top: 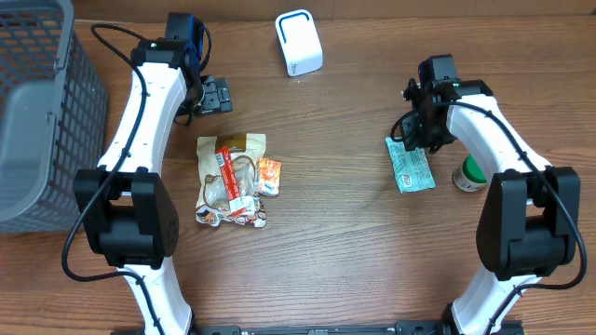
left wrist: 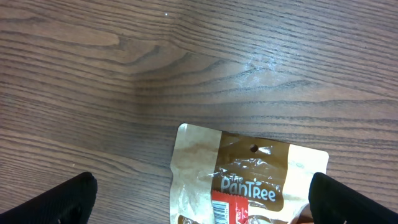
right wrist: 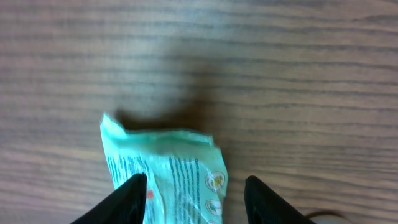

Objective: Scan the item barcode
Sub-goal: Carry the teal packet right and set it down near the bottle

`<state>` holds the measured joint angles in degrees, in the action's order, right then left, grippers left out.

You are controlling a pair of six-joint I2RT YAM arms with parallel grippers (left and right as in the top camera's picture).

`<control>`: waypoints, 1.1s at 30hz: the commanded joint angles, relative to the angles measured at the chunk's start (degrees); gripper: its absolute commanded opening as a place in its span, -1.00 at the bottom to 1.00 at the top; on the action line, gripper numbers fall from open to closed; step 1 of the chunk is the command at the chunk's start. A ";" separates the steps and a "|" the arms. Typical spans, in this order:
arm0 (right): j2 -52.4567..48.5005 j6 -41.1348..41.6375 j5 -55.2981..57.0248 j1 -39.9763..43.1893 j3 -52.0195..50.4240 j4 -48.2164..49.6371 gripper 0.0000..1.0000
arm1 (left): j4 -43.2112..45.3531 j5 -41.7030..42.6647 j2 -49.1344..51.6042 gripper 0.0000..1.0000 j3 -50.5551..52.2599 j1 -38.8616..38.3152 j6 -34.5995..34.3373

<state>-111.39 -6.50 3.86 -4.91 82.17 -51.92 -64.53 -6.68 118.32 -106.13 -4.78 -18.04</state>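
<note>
Green packet (top: 411, 167) lies flat on the counter (top: 354, 242), right side, well apart from the white scanner (top: 298, 42) at the far edge. Thin crinkled film, pale green, dark print lines; I see no barcode. I judge it light, limp, slippery: pinch a short edge. Right jaws parted astride its far end, gripping nothing. Left jaws wide apart, empty, over the brown pouch (left wrist: 249, 180).

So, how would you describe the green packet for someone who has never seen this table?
On the wooden table, look at the right side, under the right pincer. The green packet lies flat there. It is the only green packet; the others, brown and red, are piled near the left arm.
</note>
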 commanded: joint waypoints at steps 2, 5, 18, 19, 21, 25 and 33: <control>0.68 9.07 -6.49 -0.50 -0.15 0.11 0.03 | 0.07 0.15 -1.73 1.00 -0.90 -0.13 -0.17; 0.68 9.97 -12.09 -1.22 -0.28 -1.42 0.00 | 0.07 0.15 -1.73 1.00 -0.90 -0.13 -0.17; 0.68 10.01 -12.39 -3.63 -1.60 -3.80 -0.10 | 0.07 0.15 -1.73 0.99 -0.90 -0.13 -0.17; 0.68 10.01 -12.22 -3.63 -2.05 -3.26 -0.12 | 0.07 0.15 -1.73 1.00 -0.90 -0.13 -0.15; 0.68 10.21 -12.00 -3.63 -3.26 -2.21 -0.16 | 0.07 0.15 -1.73 0.99 -0.90 -0.13 -0.17; 0.68 10.19 -9.27 -3.63 -6.51 0.50 -0.16 | 0.07 0.15 -1.73 0.99 -0.90 -0.13 -0.17; 0.68 10.14 2.51 -3.61 -8.22 0.22 -0.17 | 0.07 0.15 -1.73 1.00 -0.90 -0.13 -0.17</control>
<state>-111.39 3.29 0.86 -8.67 74.98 -51.53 -64.55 -6.68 118.32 -106.13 -4.78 -18.04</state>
